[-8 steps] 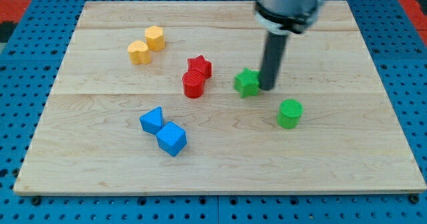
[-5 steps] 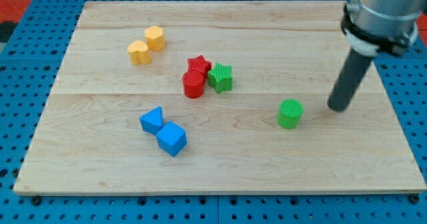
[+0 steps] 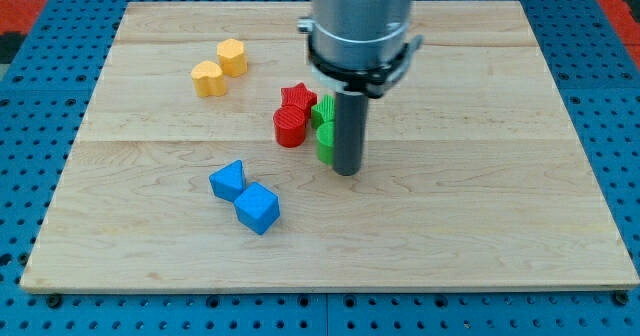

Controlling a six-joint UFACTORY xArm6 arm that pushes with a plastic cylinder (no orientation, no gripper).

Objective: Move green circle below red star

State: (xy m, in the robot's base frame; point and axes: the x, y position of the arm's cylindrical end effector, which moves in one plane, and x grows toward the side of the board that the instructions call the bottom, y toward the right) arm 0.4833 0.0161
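Note:
The red star (image 3: 297, 97) sits near the board's middle with a red cylinder (image 3: 289, 127) touching its lower left. The green circle (image 3: 325, 143) is partly hidden behind my rod, just right of the red cylinder and below the green star (image 3: 322, 110). My tip (image 3: 346, 171) rests on the board against the green circle's right side. The green star touches the red star's right side.
Two yellow blocks (image 3: 219, 67) lie at the upper left. Two blue blocks (image 3: 245, 196) lie at the lower left of centre. The wooden board (image 3: 500, 226) sits on a blue pegboard surface. The arm's grey body (image 3: 360, 21) hides part of the board's top.
The green star was pushed left against the red star. My tip then went round the green circle and pushed it left to below the green star.

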